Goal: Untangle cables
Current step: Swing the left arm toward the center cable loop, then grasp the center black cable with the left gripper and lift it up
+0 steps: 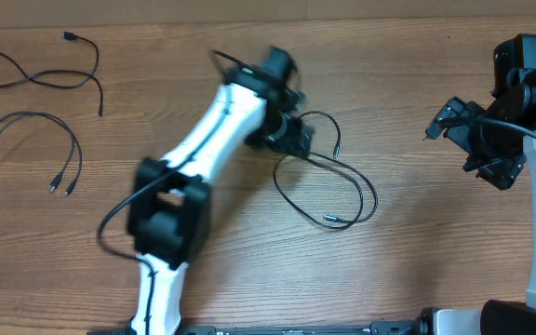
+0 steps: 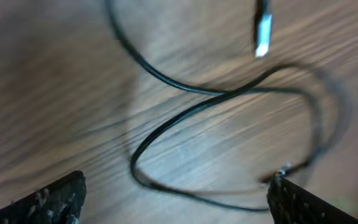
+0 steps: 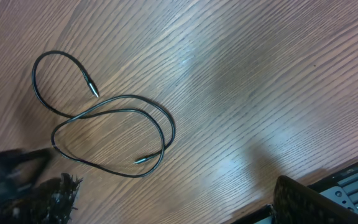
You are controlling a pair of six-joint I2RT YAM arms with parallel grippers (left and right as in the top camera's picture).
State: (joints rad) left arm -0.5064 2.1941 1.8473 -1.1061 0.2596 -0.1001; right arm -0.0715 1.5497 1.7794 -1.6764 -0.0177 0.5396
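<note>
1. Table: brown wood with a fine straight grain and a slight sheen.
2. Cables: three thin black round cords with small plugs, lying flat in loose curves.
3. The centre cable lies mid-table in overlapping loops and crosses over itself. Its silver plug is blurred.
4. The second cable is at the far left corner, and the third cable is just below it. Both are well apart from the centre one.
5. Left gripper: matte black speckled fingers with the jaws wide, above the centre cable and gripping nothing.
6. Right gripper: black, at the right edge away from the cables. Its jaws are wide open.
</note>
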